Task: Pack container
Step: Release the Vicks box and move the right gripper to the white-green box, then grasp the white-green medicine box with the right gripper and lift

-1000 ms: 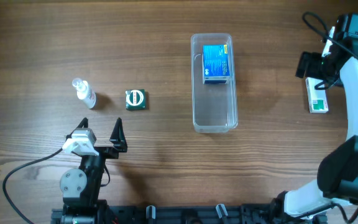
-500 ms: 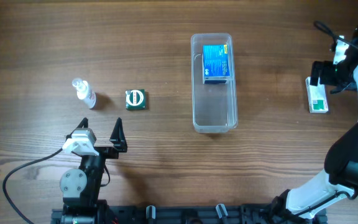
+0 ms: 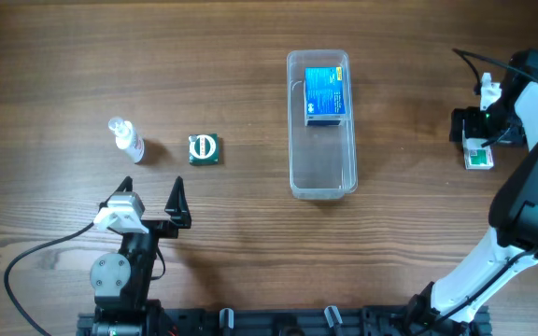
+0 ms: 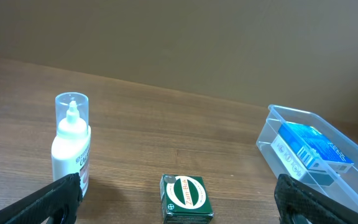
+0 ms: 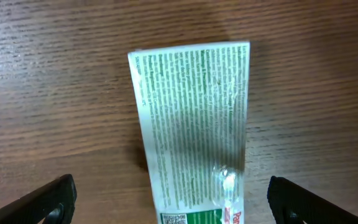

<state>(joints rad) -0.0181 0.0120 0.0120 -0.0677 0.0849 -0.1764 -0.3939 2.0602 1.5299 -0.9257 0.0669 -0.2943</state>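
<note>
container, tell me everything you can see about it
The container is a long, clear plastic bin with rounded corners and a thick rim. It is open on top, with no lid in view. It rests flat on the wooden table, a little right of the middle, with its long side running away from the robot. A blue box lies inside at the far end, and the near part is bare. Nothing else touches it.

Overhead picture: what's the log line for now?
right tool: open over white box | left tool: open, empty | bin: holds blue box | green box, bottle: on table
</note>
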